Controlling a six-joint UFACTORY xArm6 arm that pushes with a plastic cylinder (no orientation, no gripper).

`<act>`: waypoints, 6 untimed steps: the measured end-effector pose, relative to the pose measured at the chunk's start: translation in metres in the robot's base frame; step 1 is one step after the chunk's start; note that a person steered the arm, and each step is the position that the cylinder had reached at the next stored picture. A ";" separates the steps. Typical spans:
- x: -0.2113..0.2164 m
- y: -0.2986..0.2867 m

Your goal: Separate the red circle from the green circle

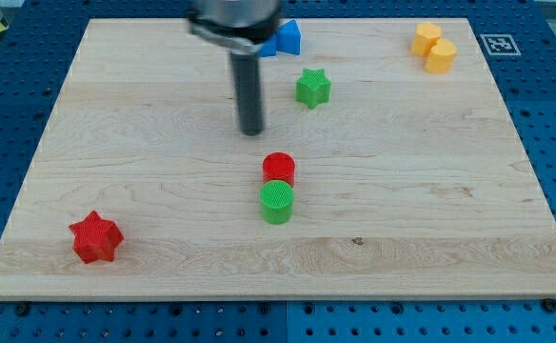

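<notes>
The red circle (279, 168) sits near the middle of the wooden board (430, 191). The green circle (277, 202) lies just below it, touching it. My tip (251, 131) is on the board a short way up and to the left of the red circle, apart from it. The dark rod rises from the tip to the view's top.
A green star (312, 88) lies right of the rod. A blue block (285, 38) sits at the top, partly hidden by the arm. Two yellow blocks (433, 48) sit at the top right. A red star (96, 237) lies at the bottom left.
</notes>
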State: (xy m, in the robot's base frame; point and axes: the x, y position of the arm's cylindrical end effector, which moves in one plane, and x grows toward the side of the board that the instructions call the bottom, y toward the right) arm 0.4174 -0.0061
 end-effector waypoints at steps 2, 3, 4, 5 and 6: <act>0.077 0.112; 0.088 0.095; 0.078 0.032; 0.074 -0.040; 0.074 -0.102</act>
